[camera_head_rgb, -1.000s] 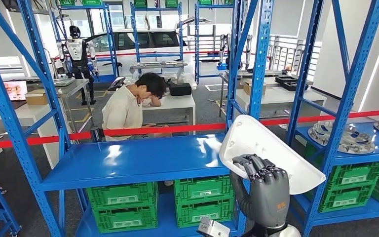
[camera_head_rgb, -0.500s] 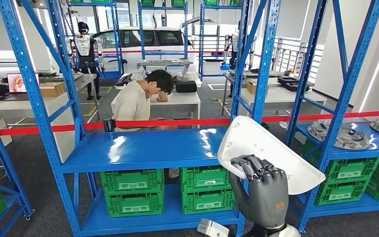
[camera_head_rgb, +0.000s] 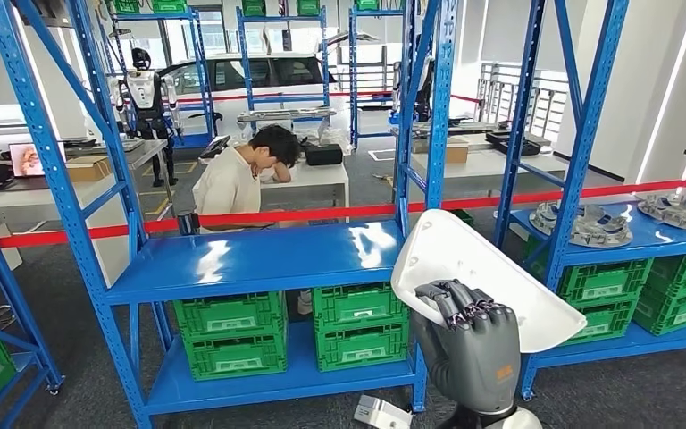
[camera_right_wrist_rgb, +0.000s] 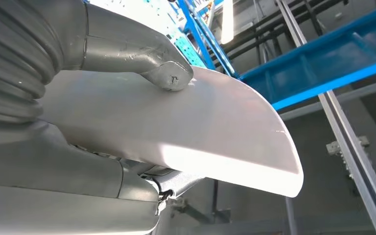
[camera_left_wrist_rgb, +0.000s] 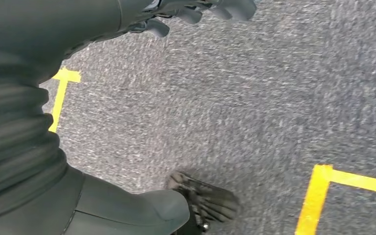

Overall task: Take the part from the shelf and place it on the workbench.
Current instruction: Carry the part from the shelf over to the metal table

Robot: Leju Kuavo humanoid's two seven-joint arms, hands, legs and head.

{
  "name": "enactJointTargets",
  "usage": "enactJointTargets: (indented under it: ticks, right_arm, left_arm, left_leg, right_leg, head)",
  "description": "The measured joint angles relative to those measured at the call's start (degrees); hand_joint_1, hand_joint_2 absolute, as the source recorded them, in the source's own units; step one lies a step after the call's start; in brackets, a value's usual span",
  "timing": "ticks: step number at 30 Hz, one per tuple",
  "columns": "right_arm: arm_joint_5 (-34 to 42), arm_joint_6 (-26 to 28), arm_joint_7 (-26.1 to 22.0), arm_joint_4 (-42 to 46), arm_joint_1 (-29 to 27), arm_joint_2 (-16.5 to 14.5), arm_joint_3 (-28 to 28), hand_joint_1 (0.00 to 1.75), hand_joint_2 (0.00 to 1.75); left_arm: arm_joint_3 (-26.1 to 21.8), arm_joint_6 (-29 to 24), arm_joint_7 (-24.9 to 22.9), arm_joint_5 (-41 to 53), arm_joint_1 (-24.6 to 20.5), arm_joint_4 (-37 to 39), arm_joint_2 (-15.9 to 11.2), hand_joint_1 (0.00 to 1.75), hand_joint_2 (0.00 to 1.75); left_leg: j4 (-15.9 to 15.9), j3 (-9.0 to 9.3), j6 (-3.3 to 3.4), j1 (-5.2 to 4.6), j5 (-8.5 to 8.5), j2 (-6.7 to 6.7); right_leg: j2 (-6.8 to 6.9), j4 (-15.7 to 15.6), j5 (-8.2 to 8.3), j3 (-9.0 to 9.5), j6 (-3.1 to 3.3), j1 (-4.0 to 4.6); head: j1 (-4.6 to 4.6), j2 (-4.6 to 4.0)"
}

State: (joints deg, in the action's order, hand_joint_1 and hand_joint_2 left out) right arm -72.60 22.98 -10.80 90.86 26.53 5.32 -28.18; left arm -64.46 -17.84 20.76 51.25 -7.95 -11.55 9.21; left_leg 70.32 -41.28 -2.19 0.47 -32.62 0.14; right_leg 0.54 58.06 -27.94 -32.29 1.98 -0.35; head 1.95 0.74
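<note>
The part [camera_head_rgb: 469, 261], a white curved shell, is held up in front of me by my right hand [camera_head_rgb: 469, 338], whose dark fingers curl over its lower edge. In the right wrist view the grey thumb [camera_right_wrist_rgb: 149, 61] presses on the smooth face of the part [camera_right_wrist_rgb: 210, 132]. The blue shelf board [camera_head_rgb: 259, 259] behind it is bare. My left hand [camera_left_wrist_rgb: 191, 205] hangs over the grey carpet with nothing in it.
Green crates [camera_head_rgb: 232, 335] fill the lower shelf level. A red tape [camera_head_rgb: 304, 214] runs behind the rack, with a person [camera_head_rgb: 232, 183] seated at a white desk beyond it. The neighbouring rack on the right carries round metal parts [camera_head_rgb: 581, 223]. A small grey box [camera_head_rgb: 380, 413] at the bottom of the head view is part of me.
The whole picture has shifted: the rack now looks farther off and more floor shows, so the camera has moved. The white part stays in my right hand.
</note>
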Motion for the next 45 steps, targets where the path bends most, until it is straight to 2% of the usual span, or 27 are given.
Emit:
enactJointTargets:
  ticks: [1,3,5,7,9,11,12,15,16,17,18,20,22,23,25,27,29,31,32,33,34,36,38,39,41,43,45]
  right_arm:
    - [0.0,0.0,0.0,0.0,0.0,0.0,0.0,1.75,1.75]
    - [0.0,0.0,0.0,0.0,-0.1,0.0,0.0,1.75,1.75]
    - [0.0,0.0,0.0,0.0,-0.1,0.0,0.0,1.75,1.75]
    - [0.0,0.0,0.0,0.1,0.0,0.0,0.1,1.75,1.75]
    - [0.0,0.1,-0.1,0.1,0.0,0.0,0.1,1.75,1.75]
    - [0.0,0.0,-0.3,0.0,0.0,0.0,0.2,1.75,1.75]
    - [0.1,0.0,-0.5,0.0,0.0,0.0,0.2,1.75,1.75]
    - [0.1,0.0,-0.9,-0.1,0.1,0.0,0.2,1.75,1.75]
    - [0.2,0.0,-0.9,-0.2,0.1,0.0,0.2,1.75,1.75]
    - [0.2,0.0,-0.9,-0.3,0.1,0.0,0.2,1.75,1.75]
    - [0.3,0.0,-0.9,-0.4,0.1,0.0,0.2,1.75,1.75]
    - [0.3,0.0,-1.0,-0.5,0.2,0.0,0.2,1.75,1.75]
    - [0.4,0.1,-1.0,-0.5,0.3,0.0,0.2,1.75,1.75]
    - [0.4,0.1,-1.0,-0.5,0.4,0.0,0.2,1.75,1.75]
    - [0.6,0.1,-1.0,-0.6,0.4,0.0,0.2,1.75,1.75]
    - [0.6,0.1,-1.0,-0.6,0.5,0.0,0.2,1.75,1.75]
    - [0.6,0.1,-1.0,-0.6,0.5,0.0,0.2,1.75,1.75]
    - [0.6,0.1,-1.0,-0.6,0.5,0.0,0.2,1.75,1.75]
    - [0.6,0.1,-1.0,-0.6,0.5,0.0,0.2,1.75,1.75]
    - [0.6,0.1,-1.0,-0.6,0.4,0.0,0.2,1.75,1.75]
    - [0.6,0.1,-1.0,-0.6,0.4,0.0,0.2,1.75,1.75]
    - [0.6,0.1,-1.0,-0.6,0.4,0.0,0.2,1.75,1.75]
    - [0.6,0.1,-1.0,-0.6,0.5,0.0,0.2,1.75,1.75]
    - [0.6,0.1,-1.0,-0.6,0.5,0.0,0.2,1.75,1.75]
    - [0.6,0.1,-1.0,-0.6,0.4,0.0,0.2,1.75,1.75]
    - [0.6,0.0,-1.0,-0.6,0.5,0.1,0.2,1.75,1.75]
    - [0.7,-0.1,-1.1,-0.6,0.5,0.2,0.3,1.75,1.75]
  left_arm:
    - [0.0,0.0,0.0,0.0,0.0,0.0,0.0,0.0,1.75]
    - [0.0,0.0,0.0,0.0,0.0,0.0,0.0,0.0,1.75]
    - [0.0,0.0,0.0,0.0,-0.1,0.0,0.0,0.0,1.75]
    - [0.0,0.0,0.0,0.0,-0.2,0.0,0.0,0.0,1.75]
    - [0.0,0.0,0.0,0.0,-0.2,0.0,0.0,0.0,1.75]
    - [0.0,0.0,0.0,-0.1,-0.1,0.0,0.0,0.0,1.75]
    - [0.0,0.0,0.0,-0.2,0.0,0.0,0.0,0.0,1.75]
    - [0.0,0.0,0.1,-0.2,0.0,0.0,-0.2,0.0,1.75]
    - [0.0,0.0,0.1,-0.2,0.0,0.0,-0.2,0.0,1.75]
    - [0.0,0.0,0.2,-0.2,0.0,0.0,-0.1,0.0,1.75]
    - [0.0,0.0,0.2,-0.2,0.0,0.0,-0.1,0.0,1.75]
    - [0.0,0.0,0.2,-0.2,0.1,0.0,0.0,0.0,1.75]
    - [0.0,0.0,0.2,-0.2,0.0,0.0,0.0,0.0,1.75]
    - [0.0,0.0,0.2,-0.2,0.0,0.0,0.0,0.0,1.75]
    - [0.0,0.0,0.2,-0.2,0.0,0.0,0.0,0.0,1.75]
    - [0.0,0.0,0.1,-0.2,0.1,0.0,0.0,0.0,1.75]
    - [0.0,0.0,0.1,-0.2,0.1,0.0,0.0,0.0,1.75]
    - [0.0,0.0,0.0,-0.2,0.1,0.1,0.0,0.0,1.75]
    - [0.0,0.0,0.0,-0.2,0.1,0.1,0.0,0.0,1.75]
    - [0.0,0.0,0.0,-0.2,0.1,0.1,0.0,0.0,1.75]
    - [0.0,0.0,0.0,-0.2,0.1,0.1,0.0,0.0,1.75]
    - [0.0,0.0,0.0,-0.2,0.0,0.1,0.0,0.0,1.75]
    - [0.0,0.0,0.0,-0.2,-0.1,0.1,0.0,0.0,1.75]
    - [0.0,0.0,0.1,-0.2,-0.1,0.1,0.0,0.0,1.75]
    - [0.0,0.0,0.2,-0.2,0.0,0.1,0.0,0.0,1.75]
    - [0.0,0.0,0.3,-0.2,0.0,0.1,0.0,0.0,1.75]
    - [0.0,0.0,0.5,-0.2,0.0,0.1,-0.1,0.0,1.75]
  left_leg:
    - [3.1,-0.29,-0.11,0.02,-1.02,0.0]
    - [4.6,1.29,-0.07,0.03,0.59,0.0]
    - [-1.3,6.54,0.3,0.02,2.77,-0.03]
    - [-9.5,12.2,0.86,-0.23,1.84,-0.13]
    - [-13.1,13.79,1.6,-0.63,0.93,-0.21]
    - [-13.3,12.99,2.62,-0.66,1.91,-0.01]
    - [-13.4,12.52,3.15,-0.62,2.57,0.14]
    - [-13.3,10.21,3.97,-0.6,4.67,0.37]
    - [-13.2,9.26,3.99,-0.62,5.32,0.39]
    - [-13.0,8.29,3.95,-0.62,5.91,0.41]
    - [-12.7,7.33,3.85,-0.6,6.45,0.43]
    - [-12.1,5.58,3.5,-0.5,7.39,0.44]
    - [-11.5,4.32,2.88,-0.57,8.23,0.42]
    - [-11.4,3.99,2.54,-0.59,8.66,0.41]
    - [-11.6,3.65,1.78,-0.57,9.59,0.41]
    - [-10.6,2.88,1.1,-0.42,8.33,0.26]
    - [-5.7,1.27,0.59,-0.24,3.57,0.11]
    - [1.6,-0.3,0.26,-0.14,-0.81,0.09]
    - [3.9,-0.37,0.19,-0.12,-1.35,0.08]
    - [4.5,0.44,0.23,-0.12,-0.71,0.08]
    - [2.9,2.21,0.35,-0.12,0.69,0.07]
    - [-4.5,7.89,0.81,-0.18,2.7,-0.03]
    - [-11.3,12.24,1.31,-0.47,2.3,-0.22]
    - [-12.9,12.97,1.55,-0.7,1.95,-0.3]
    - [-13.6,12.39,2.22,-0.77,2.71,-0.24]
    - [-13.9,11.39,3.14,-0.59,3.89,0.01]
    - [-13.8,10.0,3.75,-0.57,5.09,0.19]
  right_leg:
    - [0.01,0.0,0.75,-0.87,-0.03,0.07]
    - [0.02,0.2,2.19,-2.65,-0.22,0.16]
    - [0.03,0.3,3.48,-4.3,-0.57,0.17]
    - [0.1,0.5,4.64,-5.34,-1.11,0.25]
    - [0.2,0.3,5.79,-5.74,-1.79,0.16]
    - [0.12,0.4,5.91,-6.21,-2.48,-0.11]
    - [0.03,1.4,4.4,-6.75,-2.76,-0.19]
    - [-0.16,10.9,-4.05,-9.39,-3.27,-0.3]
    - [-0.17,14.4,-5.5,-9.91,-3.37,-0.31]
    - [-0.18,16.4,-5.61,-9.77,-3.43,-0.31]
    - [-0.18,16.6,-4.62,-8.77,-3.45,-0.31]
    - [-0.18,11.3,-2.11,-3.92,-3.32,-0.32]
    - [-0.26,3.5,-2.39,1.43,-2.85,-0.1]
    - [-0.33,1.1,-3.04,2.83,-2.55,0.04]
    - [-0.41,0.0,-3.1,2.94,-1.76,0.22]
    - [-0.23,-0.2,-2.05,2.18,-0.84,0.06]
    - [-0.04,-0.3,-0.9,1.09,-0.12,-0.05]
    - [-0.02,-0.2,0.22,-0.32,0.06,0.06]
    - [-0.02,-0.2,0.8,-1.11,0.02,0.13]
    - [-0.02,-0.1,1.37,-1.91,-0.06,0.17]
    - [-0.03,0.0,1.91,-2.64,-0.17,0.21]
    - [-0.05,0.1,2.84,-3.81,-0.51,0.3]
    - [0.04,0.1,3.82,-4.52,-1.05,0.35]
    - [0.11,0.0,4.36,-4.76,-1.33,0.31]
    - [0.1,-0.1,5.04,-5.17,-1.91,0.14]
    - [-0.13,2.1,2.42,-6.28,-2.45,0.03]
    - [-0.3,8.7,-3.21,-8.31,-2.85,-0.1]
  head:
    - [0.01,0.0]
    - [0.0,0.0]
    - [0.0,0.0]
    - [-0.03,0.0]
    - [-0.04,0.0]
    - [-0.03,0.0]
    - [-0.04,0.0]
    - [-0.08,0.0]
    - [-0.08,0.0]
    - [-0.08,0.0]
    - [-0.08,0.0]
    - [-0.1,0.0]
    - [-0.11,0.0]
    - [-0.11,0.0]
    - [-0.11,0.0]
    - [-0.04,0.0]
    - [0.07,0.0]
    - [0.11,0.0]
    - [0.11,0.0]
    - [0.11,0.0]
    - [0.1,0.0]
    - [0.1,0.0]
    - [0.05,0.0]
    - [0.02,0.0]
    - [0.01,0.0]
    - [-0.05,0.0]
    - [-0.12,0.0]
